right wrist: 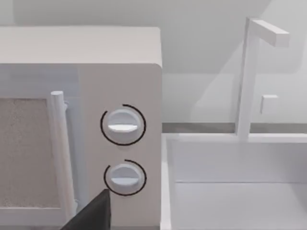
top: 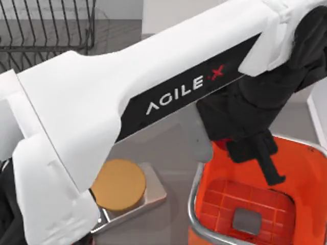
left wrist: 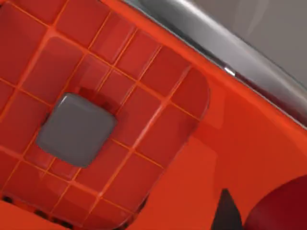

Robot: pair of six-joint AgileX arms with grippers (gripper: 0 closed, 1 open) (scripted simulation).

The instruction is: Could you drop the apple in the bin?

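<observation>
The bin (top: 194, 204) is an orange-red tub with a silver-grey rim, a gridded floor and a grey square (top: 247, 221) at its bottom, standing at the table's front right. My left arm reaches across the table, and its gripper (top: 261, 157) hangs over the bin's far side. In the left wrist view the bin floor (left wrist: 144, 143) lies close below. There the dark red apple (left wrist: 283, 208) shows at the frame's corner, beside a black fingertip (left wrist: 225, 211), with the gripper shut on it. A dark finger (right wrist: 91, 213) of my right gripper shows before a microwave.
A round orange disc (top: 118, 184) lies on a steel tray (top: 153, 191) left of the bin. A wire dish rack (top: 46, 25) stands at the back left. The white microwave (right wrist: 120, 143) and a white rack (right wrist: 249, 96) face the right wrist camera.
</observation>
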